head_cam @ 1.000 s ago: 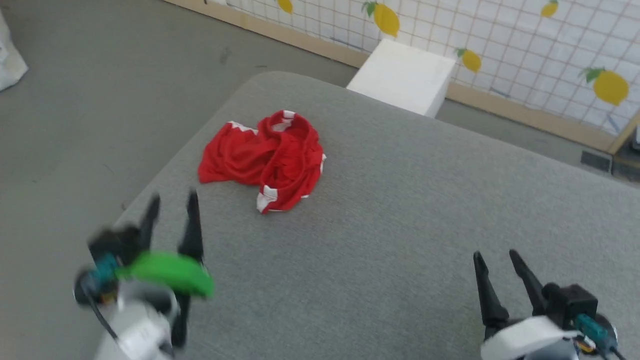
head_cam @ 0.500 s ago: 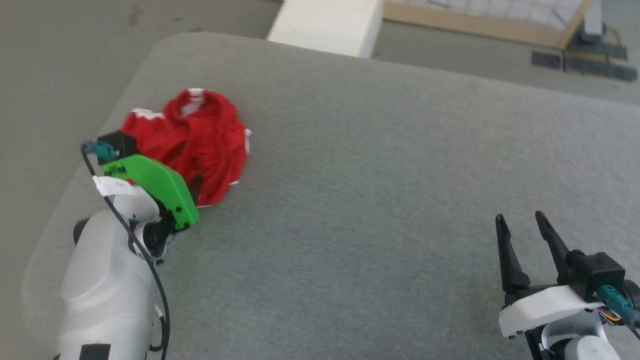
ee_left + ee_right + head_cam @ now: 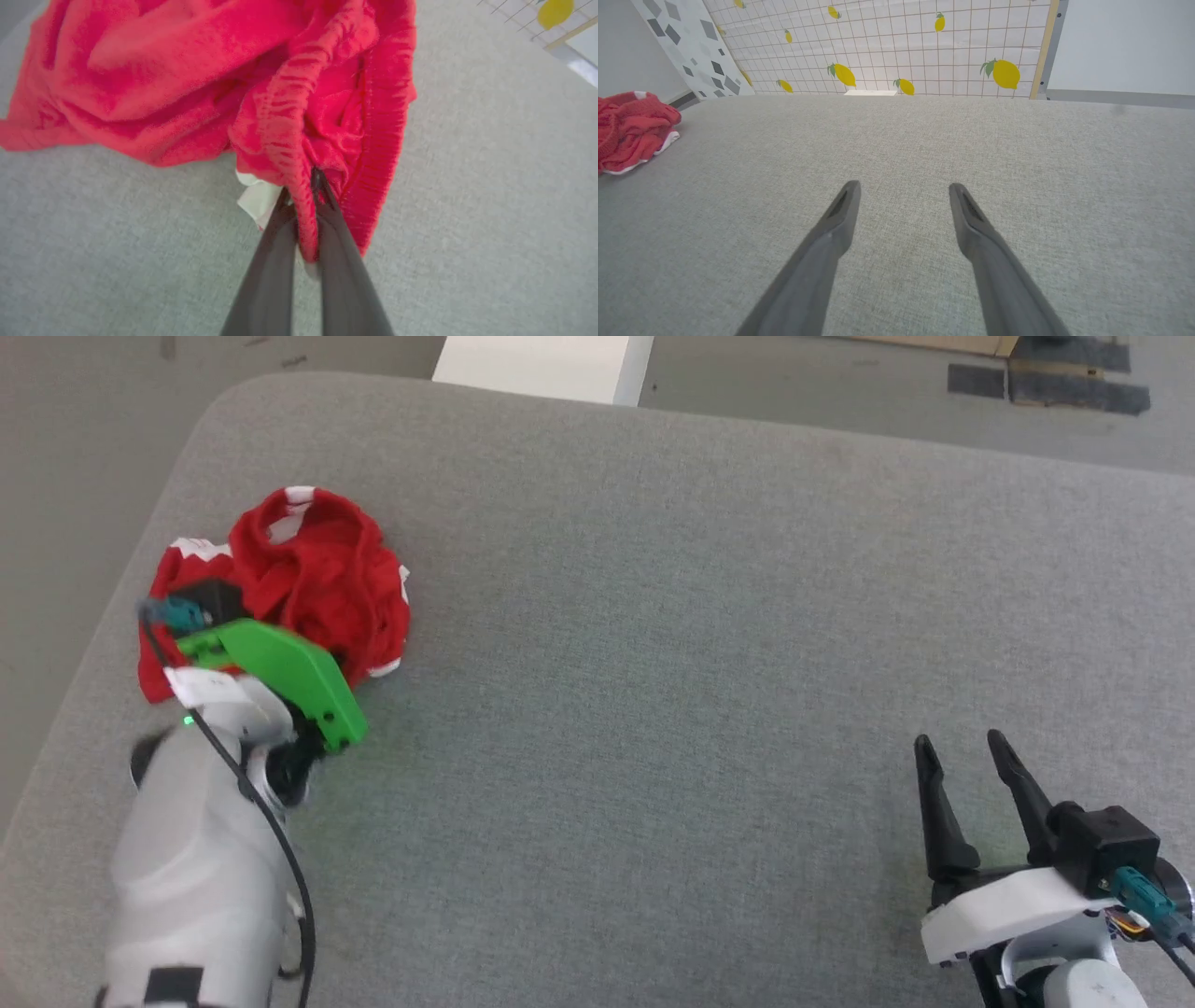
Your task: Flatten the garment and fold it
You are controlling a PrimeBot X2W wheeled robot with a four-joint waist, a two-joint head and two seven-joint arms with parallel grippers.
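The garment [image 3: 317,579] lies bunched in a red heap with white trim near the far left corner of the grey table [image 3: 653,616]. My left gripper [image 3: 301,186] is shut on a gathered red band of the garment [image 3: 299,116], pinched between its two dark fingers. In the head view the left arm's green wrist cover [image 3: 280,672] sits over the heap's near edge and hides the fingers. My right gripper [image 3: 966,756] stands open above bare table at the lower right, far from the cloth. The right wrist view shows the open right gripper [image 3: 903,189] and the garment [image 3: 630,128] at far left.
A white block [image 3: 541,364] stands on the floor beyond the table's far edge. The table's left edge runs close to the garment, with grey floor [image 3: 65,448] past it. A lemon-patterned wall [image 3: 901,46] rises behind the table.
My left gripper reached the garment's near edge and closed on a fold of it. The head camera tilted down and shifted. The right gripper stayed open but moved sideways and a little lower.
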